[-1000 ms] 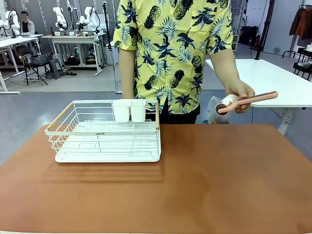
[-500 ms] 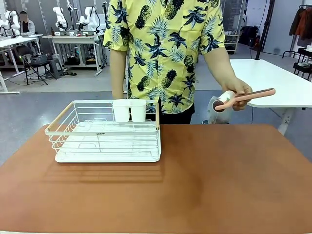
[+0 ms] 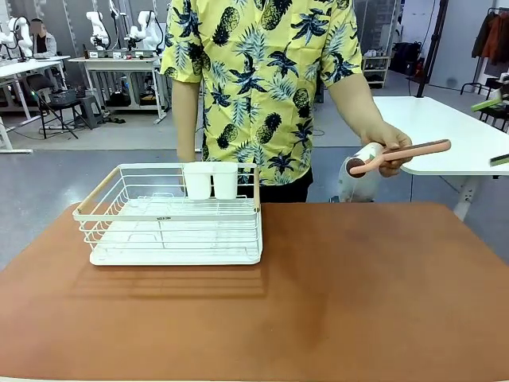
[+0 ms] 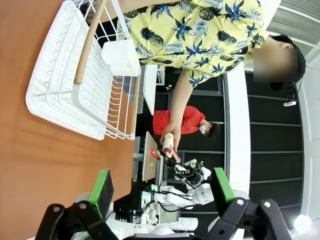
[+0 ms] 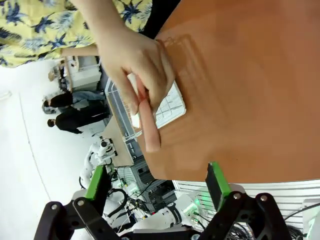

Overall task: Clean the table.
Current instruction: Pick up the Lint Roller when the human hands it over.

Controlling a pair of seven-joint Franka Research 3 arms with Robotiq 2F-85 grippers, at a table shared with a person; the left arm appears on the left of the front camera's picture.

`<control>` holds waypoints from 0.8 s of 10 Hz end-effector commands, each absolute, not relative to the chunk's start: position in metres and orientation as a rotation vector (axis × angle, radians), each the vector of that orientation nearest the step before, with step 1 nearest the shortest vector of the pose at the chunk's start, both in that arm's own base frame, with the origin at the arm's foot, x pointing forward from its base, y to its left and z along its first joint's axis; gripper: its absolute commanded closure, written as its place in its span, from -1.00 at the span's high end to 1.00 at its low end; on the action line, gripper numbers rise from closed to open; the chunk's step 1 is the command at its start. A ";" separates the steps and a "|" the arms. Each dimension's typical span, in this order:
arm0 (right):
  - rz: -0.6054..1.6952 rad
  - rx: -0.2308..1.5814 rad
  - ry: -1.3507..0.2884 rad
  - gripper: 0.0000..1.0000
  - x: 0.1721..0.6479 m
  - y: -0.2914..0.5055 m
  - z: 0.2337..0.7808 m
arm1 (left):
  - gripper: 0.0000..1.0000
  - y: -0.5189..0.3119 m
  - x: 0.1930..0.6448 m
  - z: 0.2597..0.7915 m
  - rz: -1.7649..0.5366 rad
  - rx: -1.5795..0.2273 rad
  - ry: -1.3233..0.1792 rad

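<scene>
We see the roller (image 5: 148, 129) blurred up close, its head showing beside the person's hand (image 5: 135, 62); the worktop (image 3: 366, 302) runs off the front view's bottom edge.

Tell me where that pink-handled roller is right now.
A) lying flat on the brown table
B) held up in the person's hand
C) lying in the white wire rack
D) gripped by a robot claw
B: the person's hand grips the roller by its handle, up in the air, clear of the table and off to the side of the rack.
</scene>
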State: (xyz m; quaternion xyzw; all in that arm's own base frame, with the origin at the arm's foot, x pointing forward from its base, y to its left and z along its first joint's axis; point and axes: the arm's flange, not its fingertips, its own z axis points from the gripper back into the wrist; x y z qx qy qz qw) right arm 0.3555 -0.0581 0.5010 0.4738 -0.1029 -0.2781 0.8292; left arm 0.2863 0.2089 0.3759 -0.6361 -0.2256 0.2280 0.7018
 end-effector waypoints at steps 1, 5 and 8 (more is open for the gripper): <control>-0.641 0.992 -0.205 1.00 0.376 -0.036 0.490 | 1.00 0.211 0.282 0.377 0.479 -1.416 -0.508; -0.588 1.042 -0.219 1.00 0.396 -0.017 0.471 | 1.00 0.211 0.282 0.377 0.479 -1.416 -0.508; -0.575 1.073 -0.234 1.00 0.398 -0.012 0.461 | 1.00 0.211 0.282 0.377 0.479 -1.416 -0.508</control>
